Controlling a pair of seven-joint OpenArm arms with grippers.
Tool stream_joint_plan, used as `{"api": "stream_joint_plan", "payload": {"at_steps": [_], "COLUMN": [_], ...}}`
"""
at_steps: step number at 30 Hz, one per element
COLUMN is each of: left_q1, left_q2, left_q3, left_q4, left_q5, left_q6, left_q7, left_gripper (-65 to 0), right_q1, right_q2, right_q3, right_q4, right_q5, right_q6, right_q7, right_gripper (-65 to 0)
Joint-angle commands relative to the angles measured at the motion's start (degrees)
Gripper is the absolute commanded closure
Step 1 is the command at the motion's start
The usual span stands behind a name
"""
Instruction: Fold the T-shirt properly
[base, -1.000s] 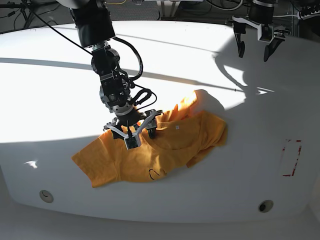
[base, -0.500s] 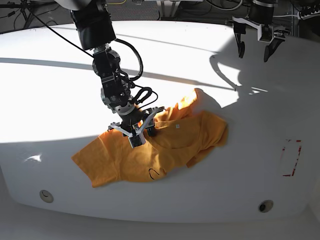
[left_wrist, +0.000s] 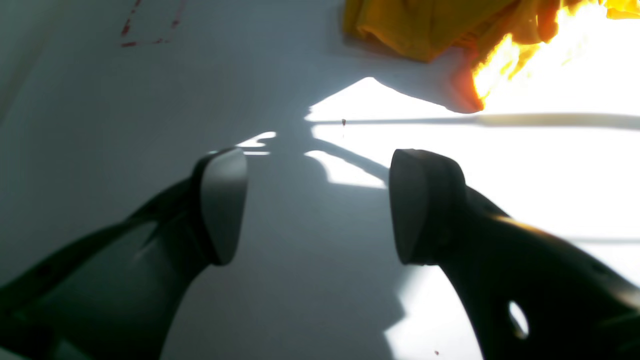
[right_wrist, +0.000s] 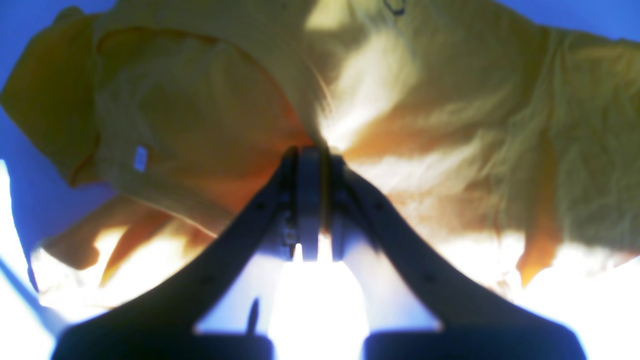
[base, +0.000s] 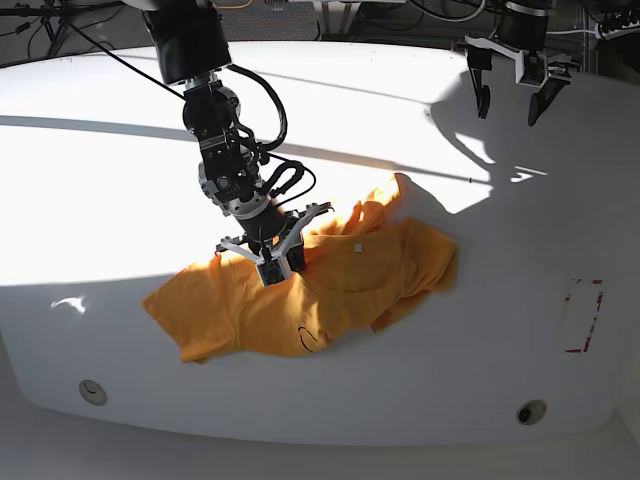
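- Cloth gathered between closed fingers: the right tool (base: 277, 268) has pinched a fold of the T-shirt (base: 330, 290) near the middle of the garment, and in the right wrist view its two fingers (right_wrist: 310, 200) stand pressed together with fabric rising up to them, so I judge the grip is meant for lifting or dragging the shirt to spread it out
- T-shirt lies crumpled on the white surface (base: 100, 180), a little below centre in the base view, with one sleeve end toward 8 o'clock and a bunched part toward 2 o'clock from the grip; it is not yet flat, so folding proper looks not started
- Left tool (base: 512, 85) hangs at about 1 o'clock from the shirt, well apart from it, with its fingers (left_wrist: 220, 205) spread wide and nothing between them; I judge it waits there to leave room for the other arm
- Count: one T-shirt, two tools, one small white neck tag (base: 355, 248), one black line drawing (base: 308, 338), one red dashed mark (base: 583, 315) at 3 o'clock on the surface
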Motion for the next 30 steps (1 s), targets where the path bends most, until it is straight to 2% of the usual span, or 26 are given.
{"api": "stream_joint_plan", "payload": {"at_steps": [1,8,11,30], "left_q1": [-1.2,-5.5,-8.8,-19.9], "left_q2": [-0.1,-0.1,-0.1,-0.1], "left_q3": [-0.2,0.0,2.1,16.7], "left_q4": [0.7,-2.4,-3.8,-14.7], "left_q5": [-0.1,-0.3,-0.4,-0.5], "left_q6": [0.2,0.0,0.0,0.1], "left_q7": [-1.6,-1.6,-1.6,-1.6], "left_gripper": [-40.3,-40.6,-40.6,-40.8], "right_q1": [0.3,2.7,5.4,24.9], "right_q2": [0.0,0.1,0.1,0.3], "right_q3": [0.5,0.2,-0.5,-1.2], "right_q4": [9.6,20.9,24.0,24.8], "right_q5": [0.0,-0.1,-0.1,0.0], "right_q6": [0.1,0.5,0.6,0.7], "right_q7": [1.2,-3.7,-5.0,-5.0], "right_gripper": [0.0,0.0,0.0,-0.3]}}
